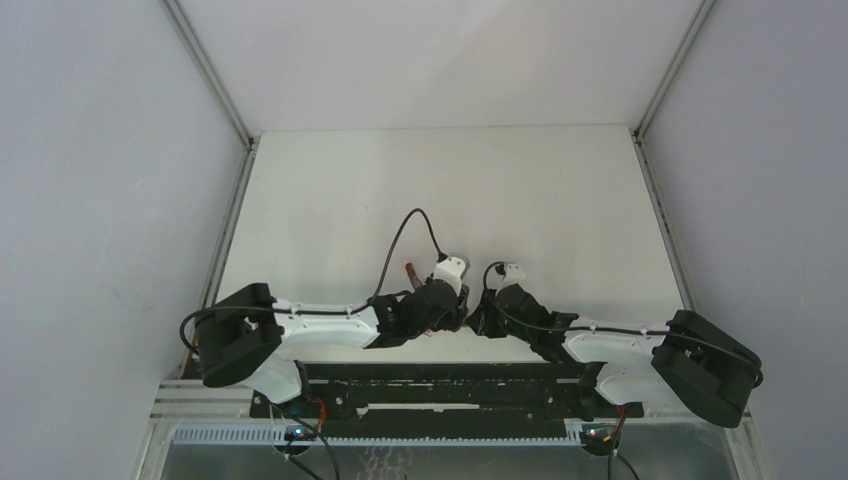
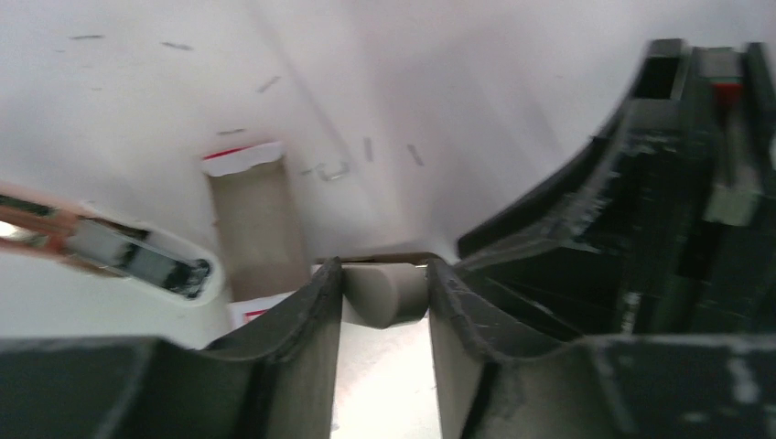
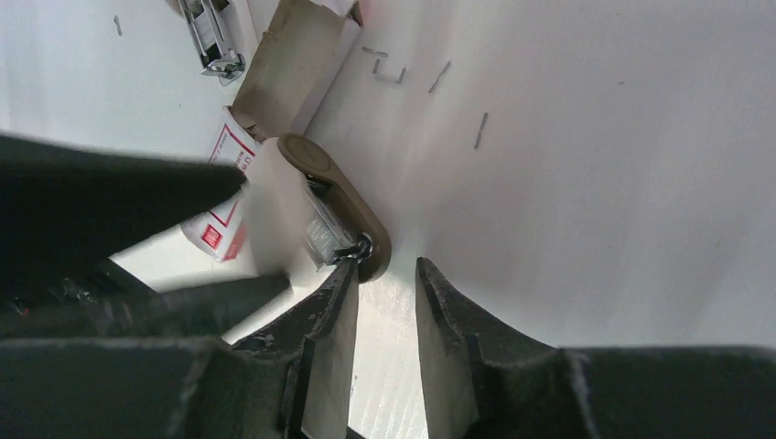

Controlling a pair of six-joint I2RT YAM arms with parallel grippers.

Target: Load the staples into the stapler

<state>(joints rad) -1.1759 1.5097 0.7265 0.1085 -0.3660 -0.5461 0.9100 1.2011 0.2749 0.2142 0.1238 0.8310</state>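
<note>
The stapler (image 3: 340,199) is a small grey-brown hinged piece held open in my left gripper, with a silver strip in its channel. My left gripper (image 2: 384,274) is shut on the stapler's rounded end (image 2: 384,294). My right gripper (image 3: 384,270) is only partly open and empty, with its left fingertip (image 3: 343,279) touching the stapler's near end. The staples box (image 3: 220,229), white with red print, lies just beyond the stapler with its brown cardboard tray (image 3: 293,69) slid out. It also shows in the left wrist view (image 2: 256,229). In the top view both grippers (image 1: 452,318) (image 1: 482,318) meet at the table's near centre.
Loose single staples (image 3: 393,73) lie scattered on the white table beyond the box. A small silver metal piece (image 3: 210,32) lies by the tray's far end. A white-edged object with copper and grey parts (image 2: 137,256) lies left of the box. The right gripper's black body (image 2: 659,183) is close beside the left one.
</note>
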